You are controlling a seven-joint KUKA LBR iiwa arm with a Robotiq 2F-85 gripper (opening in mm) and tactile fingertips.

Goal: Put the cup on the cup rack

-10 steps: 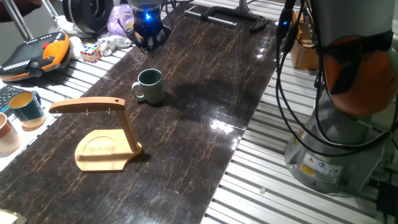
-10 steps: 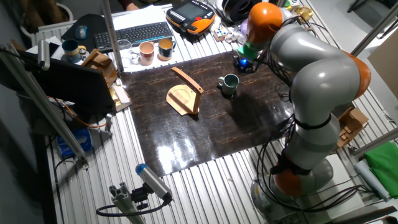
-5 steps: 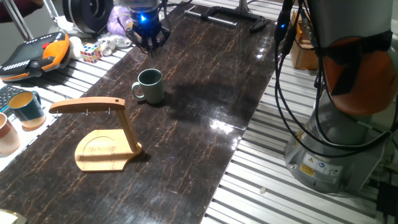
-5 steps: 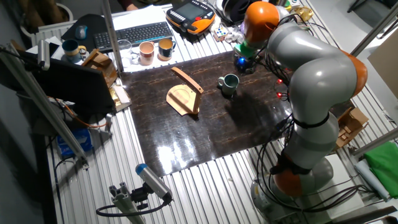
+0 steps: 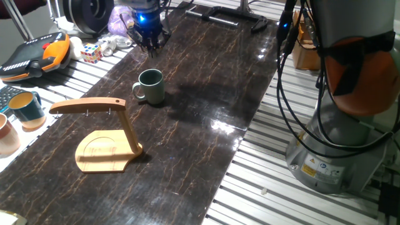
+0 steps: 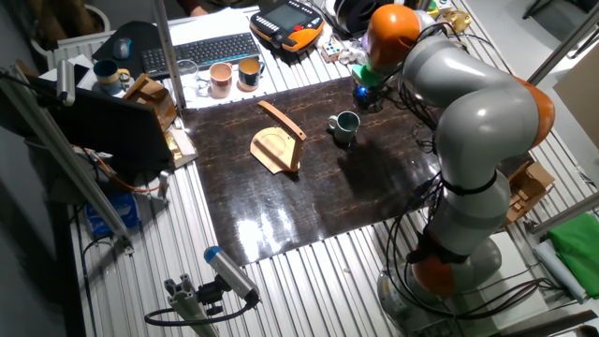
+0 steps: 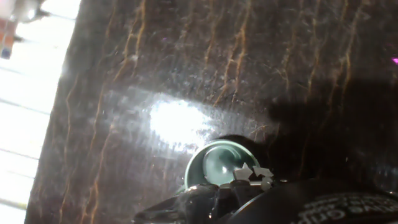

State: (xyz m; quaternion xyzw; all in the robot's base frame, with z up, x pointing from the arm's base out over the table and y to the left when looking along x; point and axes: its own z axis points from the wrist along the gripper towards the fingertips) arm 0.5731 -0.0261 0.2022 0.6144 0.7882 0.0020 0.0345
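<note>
The sage-green cup stands upright on the dark table, its handle toward the near left; it also shows in the other fixed view and in the hand view. The wooden cup rack stands in front and to the left of it, with its arm empty; it also shows in the other fixed view. My gripper hangs above the table's far left part, behind the cup and apart from it. In the hand view its fingertips sit close together and hold nothing.
A teal cup and a pinkish cup stand left of the table beside the rack. An orange pendant, a puzzle cube and a purple bag lie at the far left. The robot base stands on the right.
My gripper has turned slightly in place. The cup and the rack have not moved.
</note>
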